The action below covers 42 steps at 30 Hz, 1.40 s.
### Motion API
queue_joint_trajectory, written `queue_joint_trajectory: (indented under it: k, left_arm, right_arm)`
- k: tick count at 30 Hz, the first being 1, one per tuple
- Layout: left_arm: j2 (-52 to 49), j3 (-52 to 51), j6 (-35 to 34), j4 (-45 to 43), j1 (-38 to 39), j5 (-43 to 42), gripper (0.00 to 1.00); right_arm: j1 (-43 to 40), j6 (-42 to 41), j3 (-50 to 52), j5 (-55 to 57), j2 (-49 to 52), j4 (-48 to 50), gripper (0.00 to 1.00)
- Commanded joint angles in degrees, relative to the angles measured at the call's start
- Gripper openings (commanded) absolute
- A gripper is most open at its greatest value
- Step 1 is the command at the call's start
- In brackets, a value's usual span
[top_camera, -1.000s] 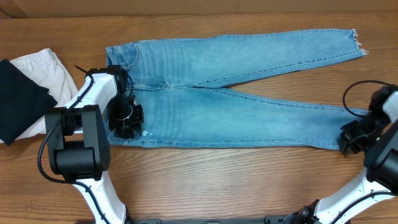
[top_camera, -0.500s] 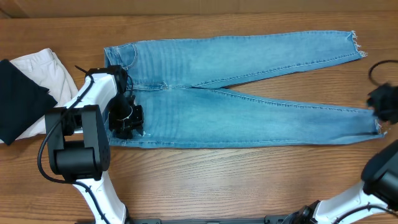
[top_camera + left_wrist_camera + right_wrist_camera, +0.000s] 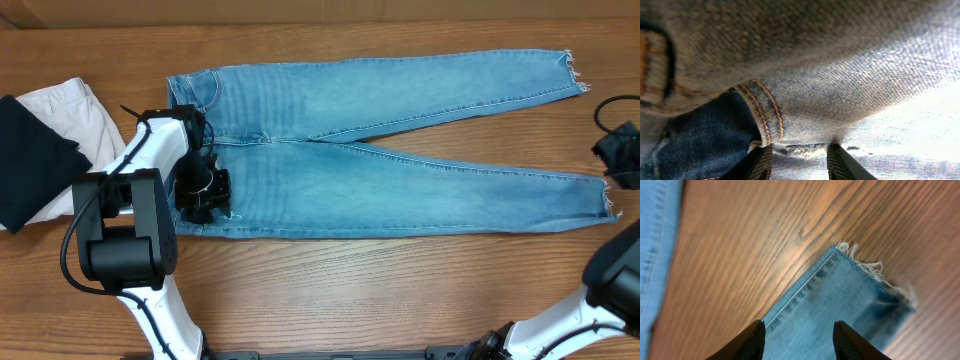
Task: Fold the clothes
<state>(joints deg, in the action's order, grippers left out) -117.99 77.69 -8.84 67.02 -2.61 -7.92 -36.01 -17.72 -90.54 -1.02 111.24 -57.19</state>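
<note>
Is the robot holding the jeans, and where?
Right end effector holds nothing, open near the jeans hem. Left end effector straddles their waist edge; grip unclear.

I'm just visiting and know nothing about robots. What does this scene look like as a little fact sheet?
Jeans: light blue, spread flat on the table, legs apart, unfolded
Left gripper: at the waistband, denim between its fingers; grip unclear
Right gripper: open, by the near leg's frayed hem, holding nothing
Nearby: black garment lying over a white garment, far left
</note>
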Motion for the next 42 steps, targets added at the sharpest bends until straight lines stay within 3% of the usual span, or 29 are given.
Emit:
queue_joint_trajectory:
  k: [1, 15, 22, 29, 35, 42]
  left_arm:
    - [-0.8, -1.1, -0.2, -0.2, -0.3, 3.4, 0.40]
    - [-0.8, -1.1, -0.2, -0.2, -0.3, 3.4, 0.41]
    - [-0.8, -1.1, -0.2, 0.3, -0.3, 3.4, 0.41]
    - [-0.8, -1.1, -0.3, -0.9, -0.4, 3.4, 0.51]
    - [-0.8, -1.1, -2.3, -3.7, -0.4, 3.4, 0.68]
    - [-0.8, -1.1, -3.7, -3.6, -2.9, 9.8, 0.70]
  right_arm:
    - [0.0, 1.3, 0.9, 0.9, 4.4, 1.5, 0.49]
    - [-0.1, 1.7, 0.9, 3.1, 13.6, 4.8, 0.52]
    - [-0.1, 1.6, 0.9, 3.8, 16.4, 9.4, 0.49]
    - [-0.1, 1.6, 0.9, 3.9, 16.9, 15.9, 0.49]
    - [-0.1, 1.6, 0.9, 3.9, 16.9, 18.2, 0.48]
    - [-0.1, 1.6, -0.4, -0.4, 16.3, 16.6, 0.52]
